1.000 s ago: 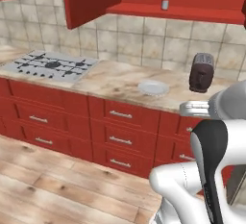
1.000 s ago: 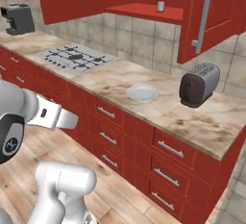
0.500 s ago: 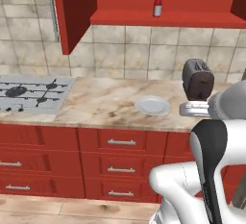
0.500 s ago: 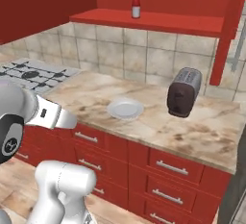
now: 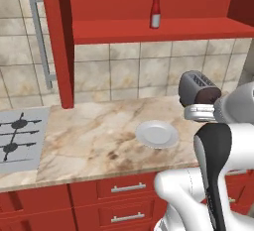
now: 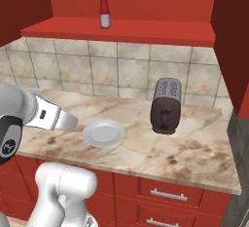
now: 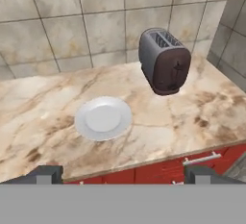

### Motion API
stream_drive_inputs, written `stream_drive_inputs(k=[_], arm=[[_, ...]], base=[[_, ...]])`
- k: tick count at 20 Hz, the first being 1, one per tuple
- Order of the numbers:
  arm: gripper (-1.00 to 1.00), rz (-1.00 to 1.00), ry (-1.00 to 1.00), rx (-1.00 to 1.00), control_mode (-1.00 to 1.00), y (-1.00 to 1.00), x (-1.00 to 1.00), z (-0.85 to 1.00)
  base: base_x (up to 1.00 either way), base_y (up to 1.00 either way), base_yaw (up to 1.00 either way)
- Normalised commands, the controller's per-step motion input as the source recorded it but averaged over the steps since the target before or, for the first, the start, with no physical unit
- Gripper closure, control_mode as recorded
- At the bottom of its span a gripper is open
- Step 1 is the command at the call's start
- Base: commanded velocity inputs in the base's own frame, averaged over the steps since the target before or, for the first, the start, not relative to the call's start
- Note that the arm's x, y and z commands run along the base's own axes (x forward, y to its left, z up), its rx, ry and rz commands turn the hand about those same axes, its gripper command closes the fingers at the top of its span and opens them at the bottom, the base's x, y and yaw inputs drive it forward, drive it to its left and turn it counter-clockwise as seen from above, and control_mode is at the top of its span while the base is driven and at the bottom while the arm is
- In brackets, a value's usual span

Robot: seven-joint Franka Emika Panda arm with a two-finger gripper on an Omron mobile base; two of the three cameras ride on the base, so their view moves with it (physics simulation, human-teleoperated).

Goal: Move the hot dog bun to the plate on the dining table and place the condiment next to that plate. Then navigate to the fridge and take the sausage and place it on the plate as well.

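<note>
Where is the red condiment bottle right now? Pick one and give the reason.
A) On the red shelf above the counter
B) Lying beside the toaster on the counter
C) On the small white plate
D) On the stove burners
A: the condiment stands upright on the red shelf above the tiled wall, well above the white plate and the toaster on the counter.

glossy white arm point(image 5: 218, 195), dark joints
</note>
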Motion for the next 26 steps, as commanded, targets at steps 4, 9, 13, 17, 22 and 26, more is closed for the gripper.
stream_drive_inputs(k=[4,9,13,17,22,26], arm=[[-1.0,0.0,0.0,0.0,1.0,0.0,0.0,0.0],[-1.0,0.0,-0.02,0.01,-1.0,0.04,0.16,0.0],[-1.0,0.2,-0.39,0.05,-1.0,0.05,0.5,0.22],[-1.0,0.29,-0.49,-0.02,-1.0,0.0,0.03,0.9],[-1.0,0.14,-0.43,-0.13,-1.0,0.0,-0.15,1.0],[-1.0,0.0,-0.23,-0.1,-1.0,0.03,0.06,1.0]], base=[[0.68,0.05,-0.19],[0.58,0.07,-0.04],[0.0,0.0,0.0],[0.0,0.0,0.0],[0.0,0.0,0.0],[0.0,0.0,0.0]])
